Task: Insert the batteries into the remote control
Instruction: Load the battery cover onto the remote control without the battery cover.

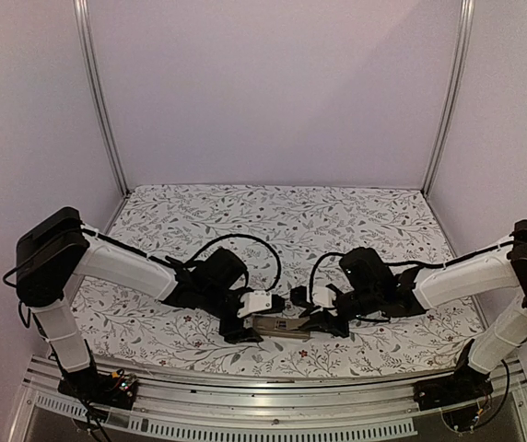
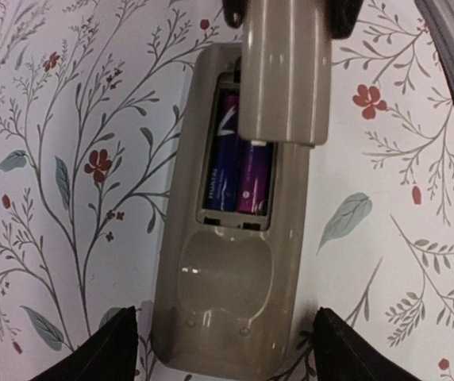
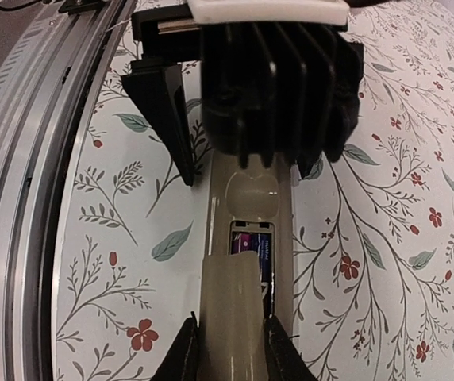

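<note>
The remote control (image 2: 227, 294) lies back-up on the floral cloth, its battery bay uncovered. Two batteries (image 2: 237, 171), dark blue and purple, sit side by side in the bay. My left gripper (image 2: 225, 353) is open, one finger on each side of the remote's end, both a little clear of it. A grey-beige cover piece (image 3: 235, 325) hangs over the far part of the bay and hides half of the batteries (image 3: 260, 242); my right gripper (image 3: 231, 349) is shut on it. In the top view the two grippers meet over the remote control (image 1: 277, 325) near the table's front edge.
An aluminium rail (image 3: 21, 159) runs along the near table edge, just in front of the remote. Metal frame posts (image 1: 98, 101) stand at the back corners. The floral cloth (image 1: 282, 216) covers the whole table behind the arms.
</note>
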{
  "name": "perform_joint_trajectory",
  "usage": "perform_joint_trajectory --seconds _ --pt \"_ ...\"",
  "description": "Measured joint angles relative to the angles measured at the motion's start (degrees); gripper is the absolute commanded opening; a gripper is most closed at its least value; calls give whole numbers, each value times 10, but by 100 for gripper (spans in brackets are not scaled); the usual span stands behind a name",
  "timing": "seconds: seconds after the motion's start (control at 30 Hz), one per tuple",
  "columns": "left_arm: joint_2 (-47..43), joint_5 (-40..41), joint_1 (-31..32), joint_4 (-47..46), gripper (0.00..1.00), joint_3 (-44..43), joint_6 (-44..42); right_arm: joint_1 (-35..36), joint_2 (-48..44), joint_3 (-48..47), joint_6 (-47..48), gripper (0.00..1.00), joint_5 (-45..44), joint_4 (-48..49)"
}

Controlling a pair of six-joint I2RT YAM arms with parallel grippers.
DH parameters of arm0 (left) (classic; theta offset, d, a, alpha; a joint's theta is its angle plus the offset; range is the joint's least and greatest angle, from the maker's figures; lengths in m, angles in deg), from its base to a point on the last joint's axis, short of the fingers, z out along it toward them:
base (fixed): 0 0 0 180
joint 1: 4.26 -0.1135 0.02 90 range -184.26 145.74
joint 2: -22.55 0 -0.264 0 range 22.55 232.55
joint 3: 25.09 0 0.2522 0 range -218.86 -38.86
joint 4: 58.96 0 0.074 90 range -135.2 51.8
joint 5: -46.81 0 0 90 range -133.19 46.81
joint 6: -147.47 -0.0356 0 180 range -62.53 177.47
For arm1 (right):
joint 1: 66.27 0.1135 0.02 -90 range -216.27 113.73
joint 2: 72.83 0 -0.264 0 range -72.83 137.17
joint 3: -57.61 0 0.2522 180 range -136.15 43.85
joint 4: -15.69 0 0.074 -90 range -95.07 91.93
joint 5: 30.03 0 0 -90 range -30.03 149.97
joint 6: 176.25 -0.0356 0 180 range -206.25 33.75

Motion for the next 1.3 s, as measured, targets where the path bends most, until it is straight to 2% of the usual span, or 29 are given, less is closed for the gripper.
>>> perform_joint_trajectory --seconds 0.4,0.67,1.3 --pt "-1 -5 0 3 75 0 2 0 60 -29 -47 0 24 28" --pt "-1 -14 0 10 74 0 2 0 67 -29 -87 0 25 46" --pt "0 -17 0 15 73 -2 4 0 86 -29 -104 0 18 55"
